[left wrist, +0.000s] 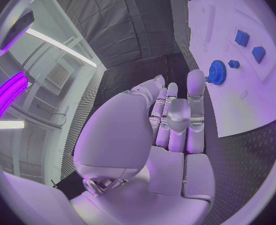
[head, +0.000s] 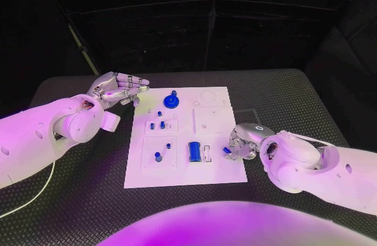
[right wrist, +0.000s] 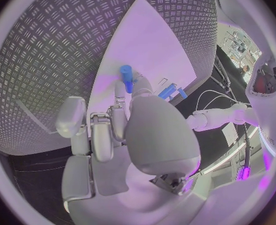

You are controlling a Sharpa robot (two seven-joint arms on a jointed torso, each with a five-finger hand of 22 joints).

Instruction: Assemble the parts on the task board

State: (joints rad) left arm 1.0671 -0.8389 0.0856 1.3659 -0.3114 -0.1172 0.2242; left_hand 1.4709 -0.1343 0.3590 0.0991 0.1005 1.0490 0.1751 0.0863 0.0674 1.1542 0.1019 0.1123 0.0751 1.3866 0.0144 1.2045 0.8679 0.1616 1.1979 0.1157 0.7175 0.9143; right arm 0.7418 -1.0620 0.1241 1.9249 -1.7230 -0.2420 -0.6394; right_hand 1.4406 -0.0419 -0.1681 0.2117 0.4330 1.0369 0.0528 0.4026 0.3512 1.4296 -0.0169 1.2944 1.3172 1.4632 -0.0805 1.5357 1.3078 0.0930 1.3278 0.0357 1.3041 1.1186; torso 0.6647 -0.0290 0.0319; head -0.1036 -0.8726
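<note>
Head view: the white task board [head: 185,172] is laid in the middle of the black table [head: 291,99], its long axis running away from the robot. A blue cylinder [head: 194,151] lies flat in a recess near the board's near end, its long axis along the board's length. A blue gear [head: 171,101] is set near the far end; small blue pegs [head: 163,125] stand upright between the two. The left hand [head: 119,88] is held at the board's far left corner, most fingers nearly straight, nothing seen in them. The right hand [head: 239,145] is placed at the board's right edge, and a small blue part [head: 226,150] is pinched at its fingertips; the part's shape is hard to make out.

Left wrist view: the left hand [left wrist: 175,120] is seen with fingers close together over the table, nothing held. The gear [left wrist: 217,72] lies flat beyond the fingertips.

Right wrist view: a short blue peg [right wrist: 126,77] is held by the right hand [right wrist: 122,125], pointing away from the palm over the board [right wrist: 157,40].
</note>
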